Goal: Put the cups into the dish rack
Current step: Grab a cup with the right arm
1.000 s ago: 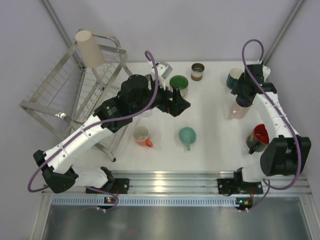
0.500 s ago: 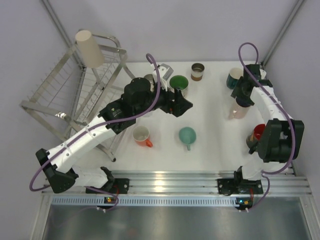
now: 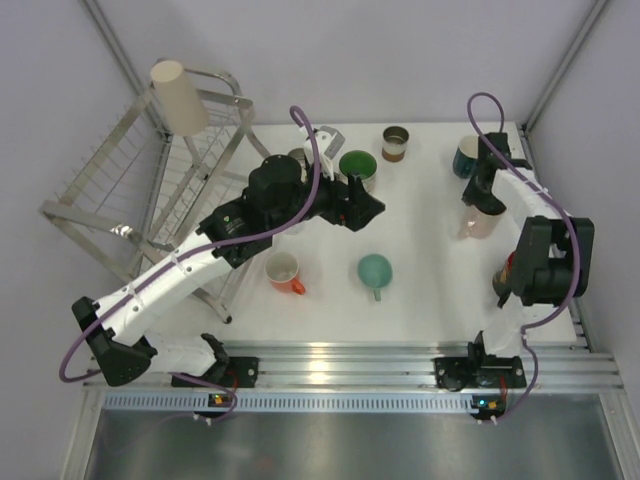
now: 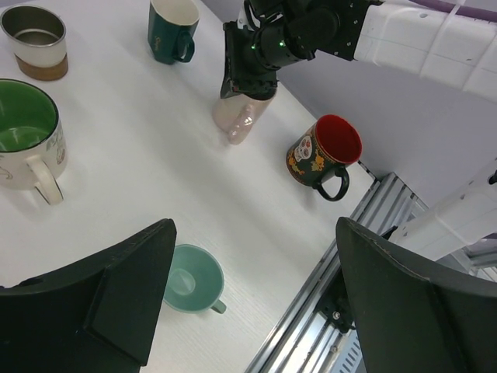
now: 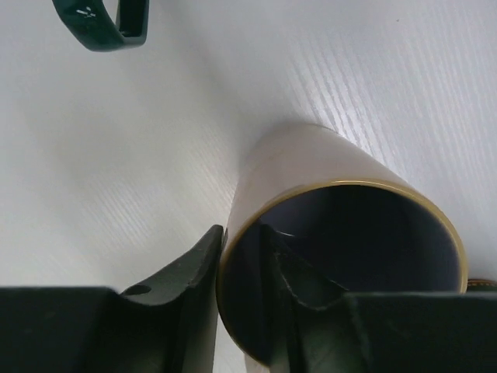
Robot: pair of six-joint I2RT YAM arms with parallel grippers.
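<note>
Pinching the wall of the pink cup point(image 5: 311, 159), our right tool point(image 5: 239, 260) sits clenched, one finger inside the gold rim, one outside, cup on the tabletop point(image 5: 101, 155) beneath it. We judge it light, stiff, glossy, breakable: grip deeper, gently. Our left tool point(image 4: 255, 233) gapes, empty.

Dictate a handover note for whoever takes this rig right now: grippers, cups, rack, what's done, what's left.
Left gripper: open, empty, above the table.
Right gripper: shut on the pink cup's rim; cup on the table.
Rack: one beige cup on it, so one loaded.
Left: pink cup, green mug, banded cup, dark teal mug, red mug, teal cup, orange-handled mug. Others may hide under the left arm.
</note>
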